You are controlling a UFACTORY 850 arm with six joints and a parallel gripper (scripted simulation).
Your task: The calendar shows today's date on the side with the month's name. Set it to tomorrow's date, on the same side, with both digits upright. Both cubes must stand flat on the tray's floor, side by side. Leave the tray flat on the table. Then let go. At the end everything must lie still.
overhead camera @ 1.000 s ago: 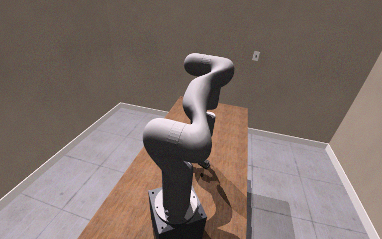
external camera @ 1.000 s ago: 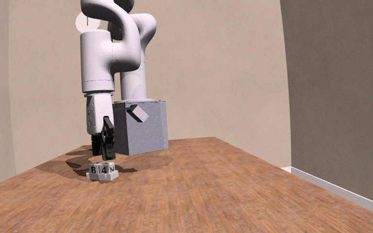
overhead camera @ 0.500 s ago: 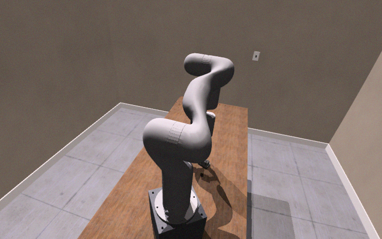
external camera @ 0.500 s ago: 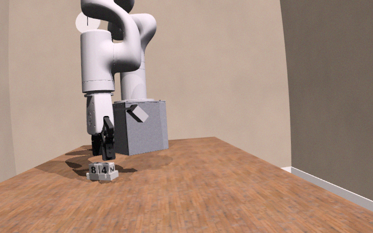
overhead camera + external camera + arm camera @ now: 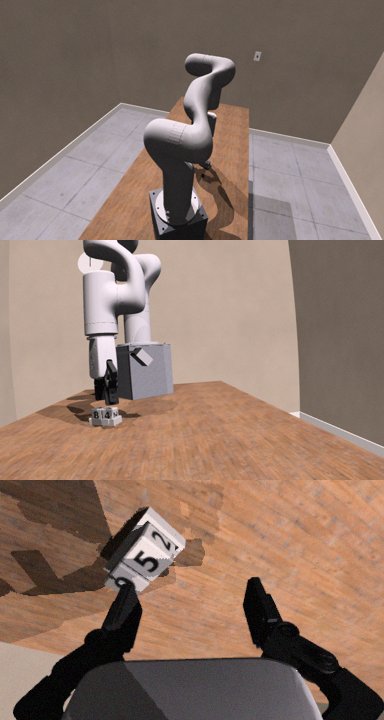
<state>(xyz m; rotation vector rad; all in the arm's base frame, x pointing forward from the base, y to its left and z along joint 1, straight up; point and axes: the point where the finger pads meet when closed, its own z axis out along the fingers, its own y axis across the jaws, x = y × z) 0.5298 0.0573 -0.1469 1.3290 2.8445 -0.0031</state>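
Observation:
The pale tray [image 5: 114, 422] [image 5: 169, 528] lies on the table; in the top view the arm hides it. Two white cubes stand in it side by side. In the exterior view, the left cube [image 5: 96, 413] [image 5: 140, 581] shows an 8 and the right cube [image 5: 107, 413] [image 5: 146, 561] a 4, with a sideways 2 on its right side. From the wrist, a 9 and a 5 show on top; the 9 is partly behind the left finger. No month's name is readable. My gripper [image 5: 105, 401] [image 5: 190, 594] is open and empty, above and behind the tray, with the cubes outside its fingers.
The arm's grey base [image 5: 178, 223] [image 5: 150, 371] stands on the wooden table [image 5: 232, 147] [image 5: 198, 438] behind the tray, as the exterior camera sees it. The arm's shadow falls around the tray.

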